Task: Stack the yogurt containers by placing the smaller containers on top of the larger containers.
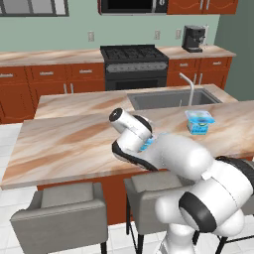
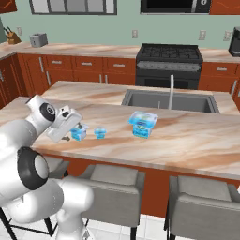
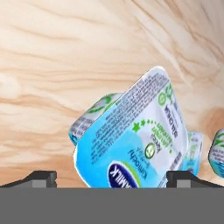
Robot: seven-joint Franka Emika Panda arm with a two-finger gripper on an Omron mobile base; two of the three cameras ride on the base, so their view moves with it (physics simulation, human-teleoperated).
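Observation:
Three light-blue and white yogurt containers stand on the island counter. The widest tub (image 2: 142,123) (image 1: 200,121) is near the sink. The tiny tub (image 2: 100,132) stands to its left, and its edge shows at the right of the hand view (image 3: 217,153). The middle-sized tub (image 2: 78,133) (image 3: 131,140) is farthest left; a sliver of it (image 1: 147,145) peeks from behind my arm. My gripper (image 2: 76,127) (image 3: 113,179) hangs open just over this tub. One dark fingertip (image 3: 40,178) shows on each side of it, and neither touches it.
The sink (image 2: 168,101) and its faucet (image 2: 171,89) are set in the island behind the tubs. Grey stools (image 2: 112,185) stand along the island's near edge. A stove (image 1: 134,62) and a coffee machine (image 1: 193,38) are at the back wall.

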